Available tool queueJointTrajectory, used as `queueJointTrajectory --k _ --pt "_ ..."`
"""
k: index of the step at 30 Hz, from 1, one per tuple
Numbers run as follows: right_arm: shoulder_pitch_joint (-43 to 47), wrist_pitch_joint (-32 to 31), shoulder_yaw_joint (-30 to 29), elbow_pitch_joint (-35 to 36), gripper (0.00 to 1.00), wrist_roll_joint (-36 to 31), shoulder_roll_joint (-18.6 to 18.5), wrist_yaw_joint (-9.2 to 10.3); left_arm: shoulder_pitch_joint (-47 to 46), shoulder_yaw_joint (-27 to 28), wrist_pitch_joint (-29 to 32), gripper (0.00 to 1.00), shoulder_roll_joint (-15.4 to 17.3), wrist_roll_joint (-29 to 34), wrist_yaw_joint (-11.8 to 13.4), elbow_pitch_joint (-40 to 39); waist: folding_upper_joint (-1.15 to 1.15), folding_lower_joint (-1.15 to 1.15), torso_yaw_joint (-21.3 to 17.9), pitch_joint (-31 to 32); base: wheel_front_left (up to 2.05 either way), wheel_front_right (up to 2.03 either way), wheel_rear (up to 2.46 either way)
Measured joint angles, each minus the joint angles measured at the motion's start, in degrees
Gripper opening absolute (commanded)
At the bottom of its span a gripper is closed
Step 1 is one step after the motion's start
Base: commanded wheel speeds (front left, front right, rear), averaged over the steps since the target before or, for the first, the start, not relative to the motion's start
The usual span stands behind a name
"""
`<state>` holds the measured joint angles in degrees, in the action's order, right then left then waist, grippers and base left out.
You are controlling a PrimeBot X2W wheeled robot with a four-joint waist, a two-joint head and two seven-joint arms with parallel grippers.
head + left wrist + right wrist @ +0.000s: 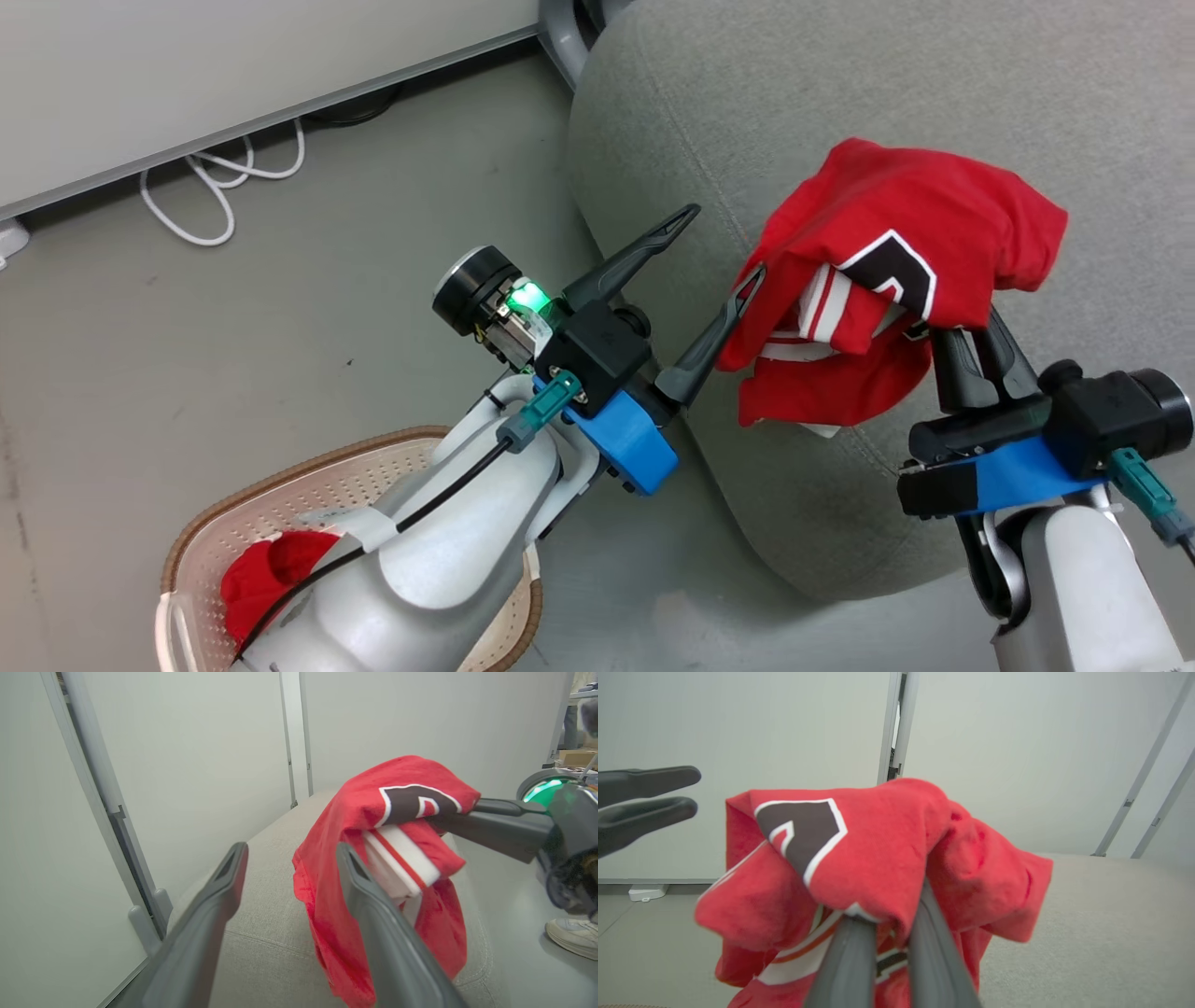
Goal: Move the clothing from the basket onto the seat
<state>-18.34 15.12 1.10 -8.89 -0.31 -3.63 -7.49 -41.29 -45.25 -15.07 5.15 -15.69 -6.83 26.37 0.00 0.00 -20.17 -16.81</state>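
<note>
The seat [840, 93] is spreading from twelve to four o'clock; the basket [308, 504], at seven, is holding one shirt [271, 574]. The right claw [966, 336] is clamping the second shirt [896, 261] near the seat's edge, the left claw [724, 243] gaping empty. Released here, the draping cloth could slide off.

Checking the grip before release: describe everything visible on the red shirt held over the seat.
The red shirt is soft, crumpled fabric, bunched and draped over the right gripper, whose shut fingers pinch it from beneath. White stripes and a black, white-edged letter show in its folds. It hangs above the grey seat near its edge; whether it touches the seat is unclear. The open left gripper stands beside it, one fingertip at its hem.
</note>
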Motion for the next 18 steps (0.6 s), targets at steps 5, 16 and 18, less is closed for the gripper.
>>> queueJointTrajectory --k 5,16,18 --pt "3.2 0.0 -1.9 1.5 0.0 0.4 0.4 0.01 0.0 -1.6 0.0 1.0 -0.5 0.0 -0.3 0.6 0.0 0.0 -2.7 -0.3 0.0 0.0 0.0" --pt "0.6 0.0 -5.2 4.5 0.0 1.5 0.7 0.0 -1.2 -0.2 0.0 1.0 0.2 0.2 0.0 0.0 0.0 0.0 -2.7 -2.3 0.0 0.0 0.0" --pt "-4.3 0.0 -7.7 5.9 0.0 1.9 0.3 0.0 -1.7 0.2 0.0 1.0 0.8 0.7 0.3 -0.4 0.0 0.0 -2.2 -4.0 0.0 0.0 0.0"
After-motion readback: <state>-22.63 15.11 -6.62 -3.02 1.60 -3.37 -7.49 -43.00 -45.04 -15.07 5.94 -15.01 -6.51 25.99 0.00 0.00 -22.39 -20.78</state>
